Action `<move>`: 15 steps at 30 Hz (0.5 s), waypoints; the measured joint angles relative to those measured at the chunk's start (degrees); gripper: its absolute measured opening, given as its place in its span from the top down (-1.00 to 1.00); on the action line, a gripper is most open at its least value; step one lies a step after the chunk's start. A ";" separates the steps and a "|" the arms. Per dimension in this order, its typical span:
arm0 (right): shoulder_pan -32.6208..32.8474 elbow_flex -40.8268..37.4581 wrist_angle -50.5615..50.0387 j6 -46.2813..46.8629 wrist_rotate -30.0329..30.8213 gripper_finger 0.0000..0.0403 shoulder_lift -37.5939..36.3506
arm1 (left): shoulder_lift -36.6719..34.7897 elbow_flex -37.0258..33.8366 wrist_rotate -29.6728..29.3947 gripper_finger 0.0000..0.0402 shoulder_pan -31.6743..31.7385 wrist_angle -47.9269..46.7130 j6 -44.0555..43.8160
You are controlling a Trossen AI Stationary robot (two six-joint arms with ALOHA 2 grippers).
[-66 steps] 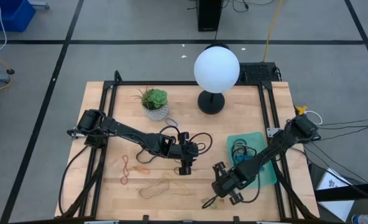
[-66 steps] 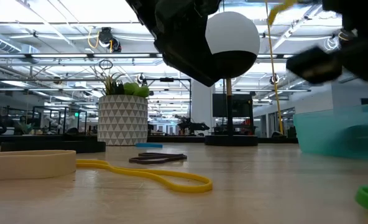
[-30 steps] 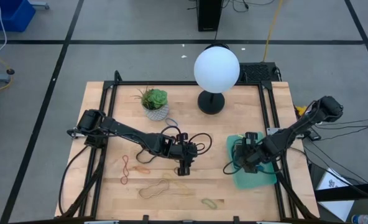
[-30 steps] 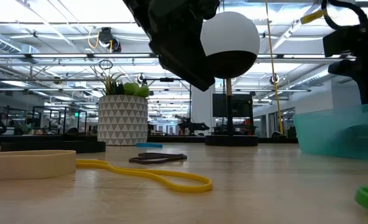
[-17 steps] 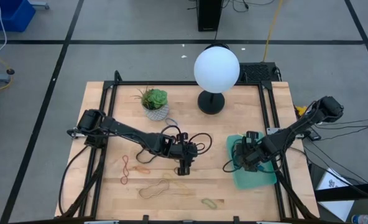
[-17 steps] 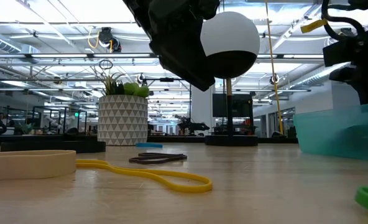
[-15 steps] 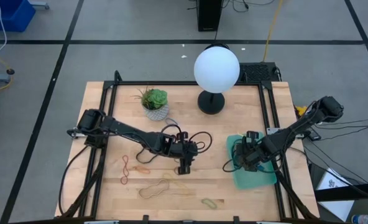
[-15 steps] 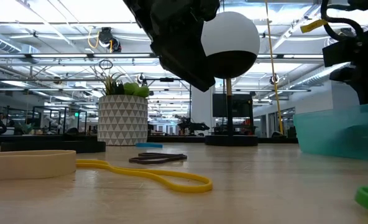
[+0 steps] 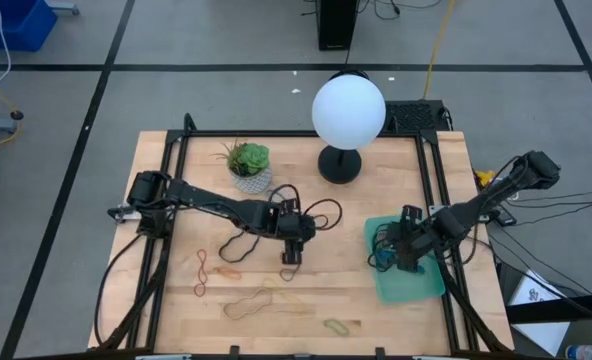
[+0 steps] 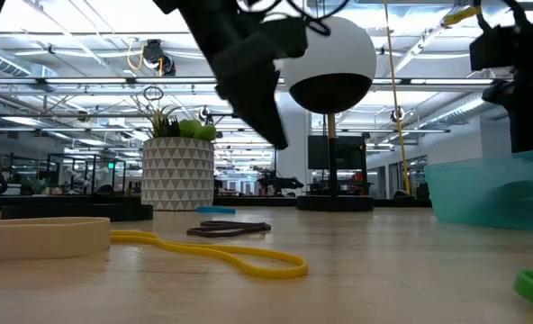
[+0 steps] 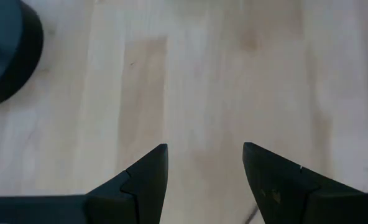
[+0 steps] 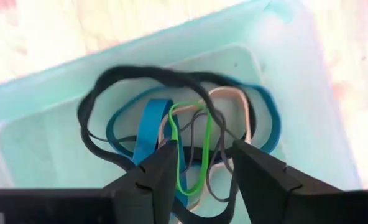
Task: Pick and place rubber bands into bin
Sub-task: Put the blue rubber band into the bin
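The bin sits on the table's right side and holds several rubber bands in black, blue, tan, grey and yellow-green. My right gripper hangs open just over that pile, its fingers on either side of a yellow-green band; I cannot tell if they touch it. My left gripper stands open above bare wood at mid-table. Loose bands lie flat on the wood: red, tan and yellow-green.
A white patterned plant pot and a globe lamp on a dark base stand at the far side. In the low view a yellow band and a wide tan band lie near the camera.
My left gripper has drawn back a little toward the table's far edge, its arm swinging with it. My right gripper has moved over the bin, shifting mostly toward the far edge. The loose bands on the wood have not moved.
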 joint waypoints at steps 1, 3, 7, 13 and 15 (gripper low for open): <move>0.00 0.00 0.16 0.02 0.84 0.24 -1.17 | 0.00 0.00 0.00 -0.06 0.64 -1.31 0.74; 0.01 0.00 0.78 0.03 2.28 0.23 -3.22 | 0.00 0.00 -0.39 -0.06 2.28 -3.74 0.55; 0.02 0.00 1.83 -0.15 4.35 0.24 -6.27 | 0.00 0.00 -1.20 -0.06 5.83 -8.38 -2.09; 0.02 0.00 4.29 -2.19 4.31 0.24 -7.84 | 0.00 0.02 -1.02 -0.06 11.02 -12.21 0.02; 0.02 0.00 4.62 -2.84 4.31 0.23 -7.82 | 0.00 0.02 -1.03 -0.06 12.55 -12.72 3.17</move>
